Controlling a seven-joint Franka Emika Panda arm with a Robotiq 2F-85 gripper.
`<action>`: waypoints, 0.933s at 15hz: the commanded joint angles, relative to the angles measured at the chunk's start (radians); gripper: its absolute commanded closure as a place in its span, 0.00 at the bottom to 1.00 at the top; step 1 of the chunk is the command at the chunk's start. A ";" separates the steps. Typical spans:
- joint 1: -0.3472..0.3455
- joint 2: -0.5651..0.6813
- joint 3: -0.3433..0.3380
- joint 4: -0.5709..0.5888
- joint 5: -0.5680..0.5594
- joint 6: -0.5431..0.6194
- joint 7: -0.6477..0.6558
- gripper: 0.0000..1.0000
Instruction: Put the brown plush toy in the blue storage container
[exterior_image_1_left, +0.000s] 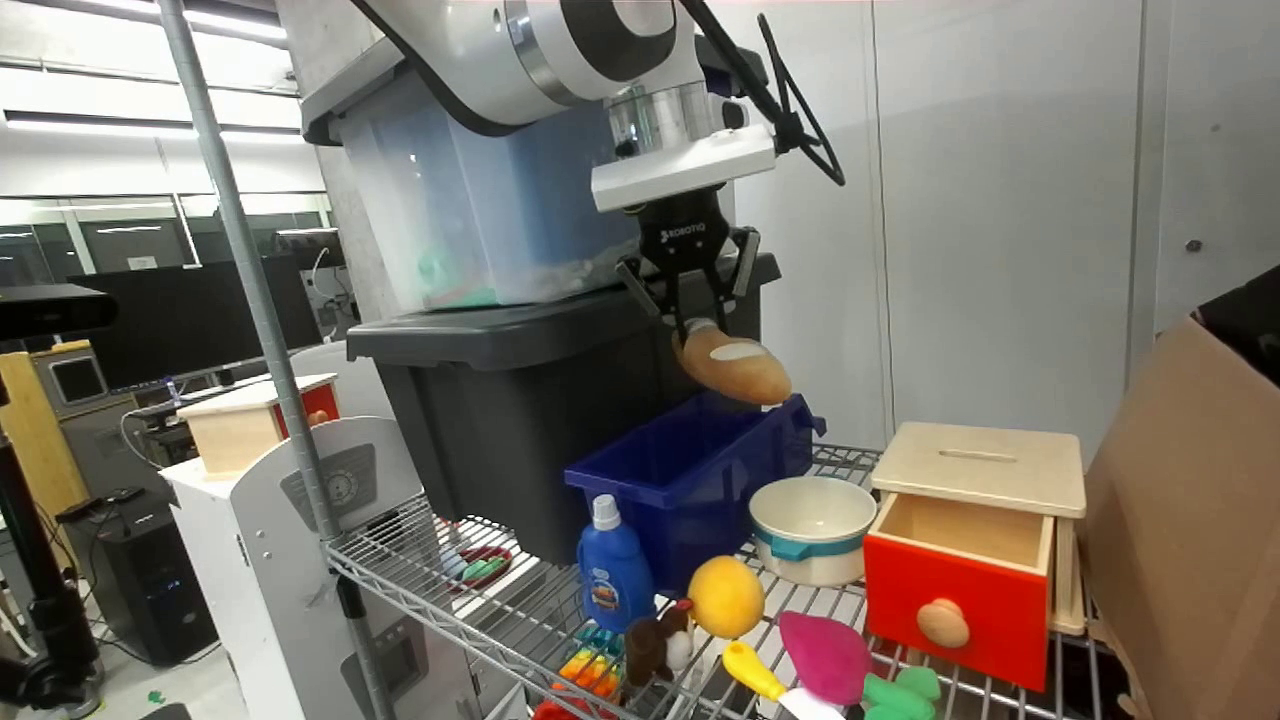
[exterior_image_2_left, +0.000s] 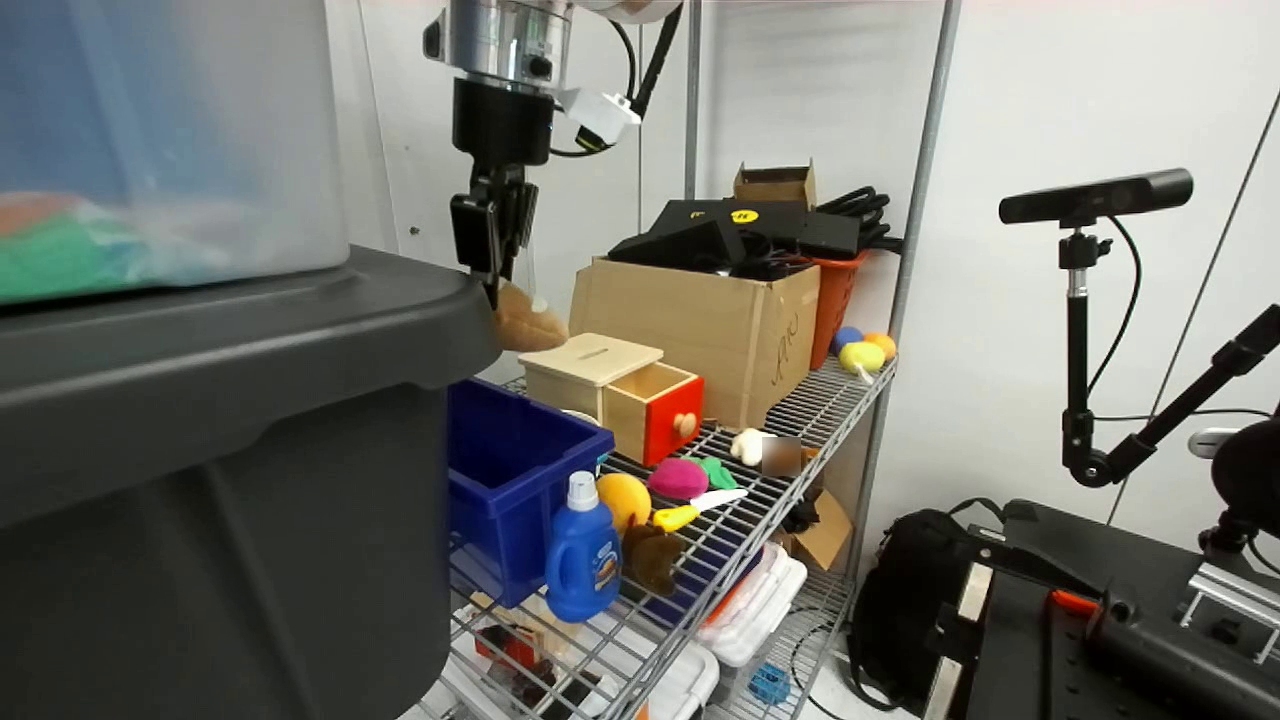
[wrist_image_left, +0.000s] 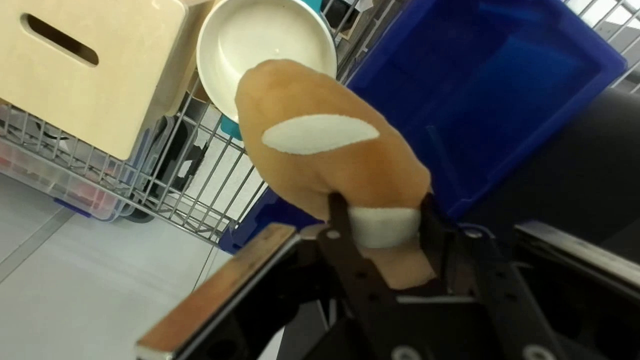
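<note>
I see grey wire shelving (exterior_image_1_left: 450, 622) bottom centre (pale wall panels (exterior_image_1_left: 1000, 220) upper right); mid-frame, my black gripper (exterior_image_1_left: 702, 325) points down, clamped on the rounded brown plush toy (exterior_image_1_left: 740, 368) above the blue plastic bin (exterior_image_1_left: 712, 512).

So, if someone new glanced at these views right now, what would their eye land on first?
Most likely the brown plush toy, in mid-air with one end in the gripper, higher than the rim of the blue storage container. After that, perhaps the red drawer front, jutting open from the wooden box beside the white bowl, then the yellow ball near the blue bottle.
</note>
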 joint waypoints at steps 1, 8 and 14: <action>-0.007 0.025 0.016 0.042 0.025 -0.011 -0.029 0.28; -0.007 0.025 0.018 0.043 0.024 -0.007 -0.027 0.00; 0.013 0.002 -0.003 0.020 0.007 -0.026 0.030 0.00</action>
